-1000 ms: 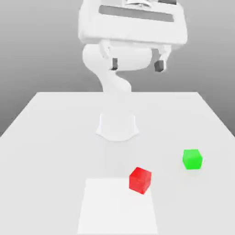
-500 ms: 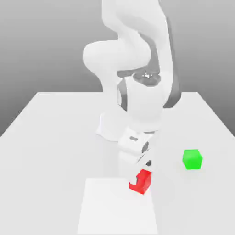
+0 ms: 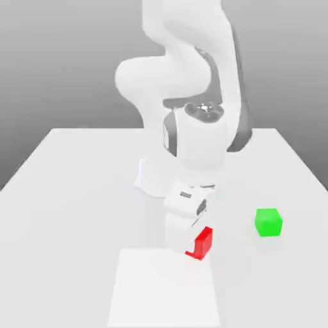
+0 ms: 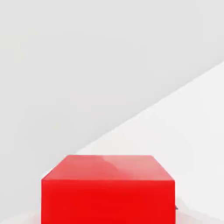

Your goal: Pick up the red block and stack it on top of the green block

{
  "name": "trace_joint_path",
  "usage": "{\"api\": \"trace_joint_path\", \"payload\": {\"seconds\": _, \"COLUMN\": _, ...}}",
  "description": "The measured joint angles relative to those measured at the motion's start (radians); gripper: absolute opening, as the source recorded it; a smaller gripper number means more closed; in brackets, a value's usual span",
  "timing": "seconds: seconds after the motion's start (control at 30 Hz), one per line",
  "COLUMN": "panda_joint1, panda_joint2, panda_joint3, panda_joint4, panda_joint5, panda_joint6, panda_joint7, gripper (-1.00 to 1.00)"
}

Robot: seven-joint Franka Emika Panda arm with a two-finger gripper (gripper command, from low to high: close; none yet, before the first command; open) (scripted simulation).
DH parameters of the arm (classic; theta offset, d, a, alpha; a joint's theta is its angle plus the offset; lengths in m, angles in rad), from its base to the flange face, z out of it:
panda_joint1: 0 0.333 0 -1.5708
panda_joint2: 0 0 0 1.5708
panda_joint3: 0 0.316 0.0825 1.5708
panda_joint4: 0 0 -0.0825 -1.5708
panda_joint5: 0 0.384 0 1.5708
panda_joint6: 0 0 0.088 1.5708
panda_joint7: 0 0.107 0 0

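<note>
The red block [image 3: 203,243] sits near the front of the table, half hidden behind my hand, and it looms large and close in the hand view [image 4: 108,188]. My gripper [image 3: 195,246] is down over it and shut on it, the block between its fingers. The green block [image 3: 268,221] rests on the table to the exterior view's right of the red one, about a block's width farther back, apart from the gripper.
The white table [image 3: 77,192] carries a paler square patch [image 3: 163,295] at its front, just below the red block. The arm's base [image 3: 150,179] stands mid-table behind the hand, and the arm rises above it.
The arm came down from high above the table onto the red block. Its fingers have closed on the block, which has shifted slightly and shows less from behind the hand.
</note>
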Motion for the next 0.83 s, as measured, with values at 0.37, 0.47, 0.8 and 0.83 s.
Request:
{"api": "trace_joint_path", "payload": {"seconds": 0.37, "panda_joint1": 0.348, "panda_joint2": -0.159, "panda_joint3": 0.173, "panda_joint4": -0.016, "panda_joint5": 0.075, "panda_joint6": -0.143, "panda_joint7": -0.298, "gripper": -1.0}}
{"api": "trace_joint_path", "payload": {"seconds": 0.47, "panda_joint1": 0.45, "panda_joint2": -0.186, "panda_joint3": 0.22, "panda_joint4": -0.018, "panda_joint5": 0.095, "panda_joint6": -0.167, "panda_joint7": -0.382, "gripper": -1.0}}
{"api": "trace_joint_path", "payload": {"seconds": 0.8, "panda_joint1": 0.462, "panda_joint2": 0.058, "panda_joint3": 0.218, "panda_joint4": -0.009, "panda_joint5": -0.011, "panda_joint6": 0.066, "panda_joint7": -0.329, "gripper": 1.0}}
{"api": "trace_joint_path", "payload": {"seconds": 0.83, "panda_joint1": 0.461, "panda_joint2": 0.058, "panda_joint3": 0.218, "panda_joint4": -0.009, "panda_joint5": -0.011, "panda_joint6": 0.066, "panda_joint7": -0.329, "gripper": 1.0}}
